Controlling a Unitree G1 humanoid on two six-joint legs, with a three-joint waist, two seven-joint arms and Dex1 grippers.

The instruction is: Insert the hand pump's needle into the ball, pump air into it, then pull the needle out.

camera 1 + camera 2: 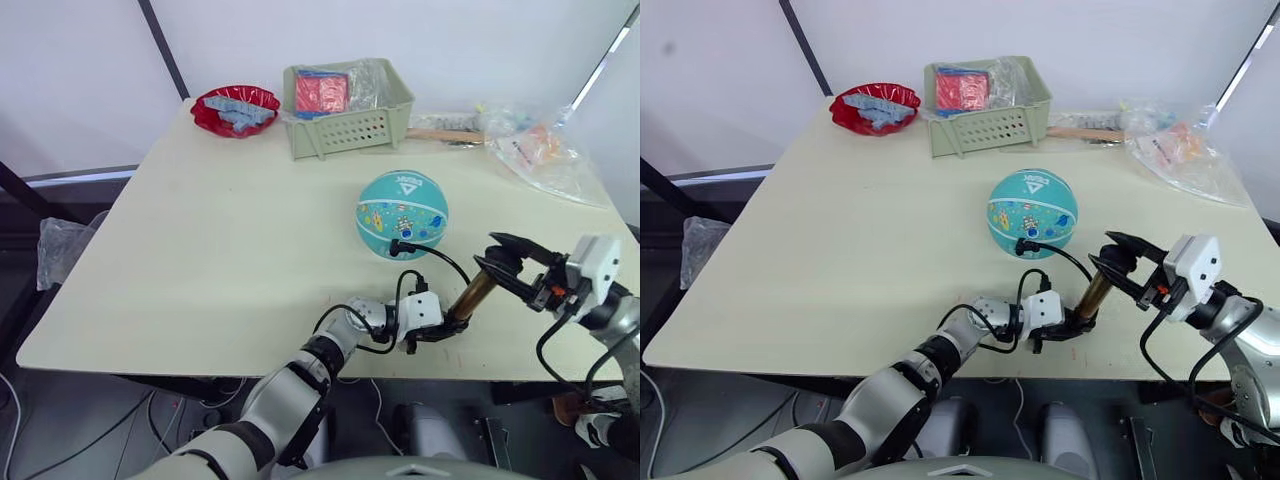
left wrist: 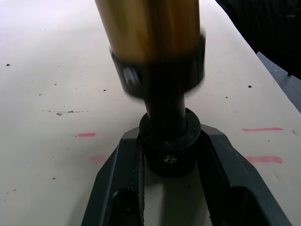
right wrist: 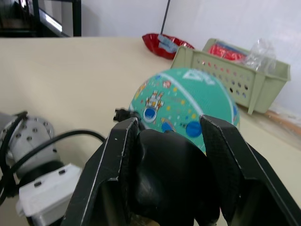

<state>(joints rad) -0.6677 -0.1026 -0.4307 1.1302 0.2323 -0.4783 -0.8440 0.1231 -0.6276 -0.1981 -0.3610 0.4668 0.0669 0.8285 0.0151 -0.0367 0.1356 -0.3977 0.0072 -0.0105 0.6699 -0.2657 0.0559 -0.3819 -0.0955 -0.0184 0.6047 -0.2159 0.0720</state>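
The teal ball [image 1: 402,213] rests on the table's right half. The hand pump [image 1: 474,295], a gold cylinder, tilts between my two grippers near the front edge. My left gripper [image 1: 437,330] is shut on its black lower end [image 2: 169,146]. My right gripper [image 1: 512,262] is shut on the black handle [image 3: 167,176] at the top. A thin black hose [image 1: 440,257] curves from the pump to a small black fitting [image 1: 398,246] pressed against the ball's near side. The needle itself is hidden at the fitting.
A green basket [image 1: 346,108] with red and clear packets stands at the back. A red bowl [image 1: 236,108] lies to its left. A crinkled plastic bag [image 1: 540,148] and a wooden stick [image 1: 443,134] lie at the back right. The table's front edge [image 1: 200,375] is close to both grippers.
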